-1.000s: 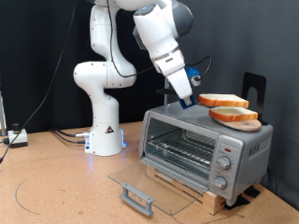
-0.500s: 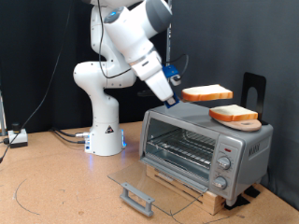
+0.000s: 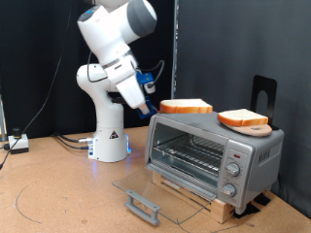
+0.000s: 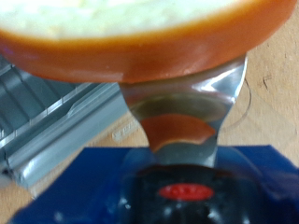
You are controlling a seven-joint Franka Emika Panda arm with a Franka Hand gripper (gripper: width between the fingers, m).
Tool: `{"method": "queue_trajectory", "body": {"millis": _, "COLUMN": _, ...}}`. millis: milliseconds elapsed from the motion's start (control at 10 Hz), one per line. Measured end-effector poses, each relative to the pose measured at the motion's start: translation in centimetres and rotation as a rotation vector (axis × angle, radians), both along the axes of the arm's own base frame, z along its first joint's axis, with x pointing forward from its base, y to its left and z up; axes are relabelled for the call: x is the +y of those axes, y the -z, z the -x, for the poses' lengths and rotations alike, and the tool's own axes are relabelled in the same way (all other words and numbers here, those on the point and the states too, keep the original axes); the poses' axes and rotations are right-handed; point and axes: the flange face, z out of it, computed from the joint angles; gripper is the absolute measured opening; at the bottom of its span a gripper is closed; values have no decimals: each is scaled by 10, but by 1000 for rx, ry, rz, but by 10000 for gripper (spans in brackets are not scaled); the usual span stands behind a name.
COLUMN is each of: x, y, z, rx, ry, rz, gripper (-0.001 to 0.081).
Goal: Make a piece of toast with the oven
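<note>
My gripper (image 3: 155, 107) is shut on a spatula that carries the piece of toast (image 3: 186, 106), a square slice with a pale face and orange-tan crust, held flat in the air above the exterior view's left end of the oven top. The wrist view shows the toast (image 4: 140, 33) close up, with the shiny spatula blade under its crust. The oven (image 3: 214, 155) is a silver box with its glass door (image 3: 160, 197) folded down open, the wire rack (image 3: 190, 155) showing and knobs (image 3: 233, 170) at the right. The second slice (image 3: 243, 119) lies on the oven top.
The robot's white base (image 3: 109, 136) stands left of the oven in the exterior view. The oven sits on a wooden board on a brown table (image 3: 58, 194). A black stand (image 3: 264, 92) rises behind the oven. Cables lie at the far left.
My gripper has carried the toast off the oven top, away from the second slice, leftwards and slightly lower in the exterior view. The arm has swung left with it.
</note>
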Motion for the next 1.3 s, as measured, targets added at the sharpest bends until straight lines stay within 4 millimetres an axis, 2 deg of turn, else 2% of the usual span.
{"method": "queue_trajectory", "body": {"millis": 600, "x": -94, "y": 16, "z": 32, "rx": 15, "ry": 23, "rz": -3, "gripper": 404}}
{"method": "queue_trajectory", "body": {"millis": 700, "x": -102, "y": 19, "z": 33, "rx": 19, "ry": 23, "rz": 0, "gripper": 404}}
{"method": "queue_trajectory", "body": {"millis": 1000, "x": -93, "y": 30, "z": 33, "rx": 24, "ry": -10, "rz": 2, "gripper": 404}}
{"method": "queue_trajectory", "body": {"millis": 1300, "x": -74, "y": 69, "z": 30, "rx": 31, "ry": -30, "rz": 80, "gripper": 404}}
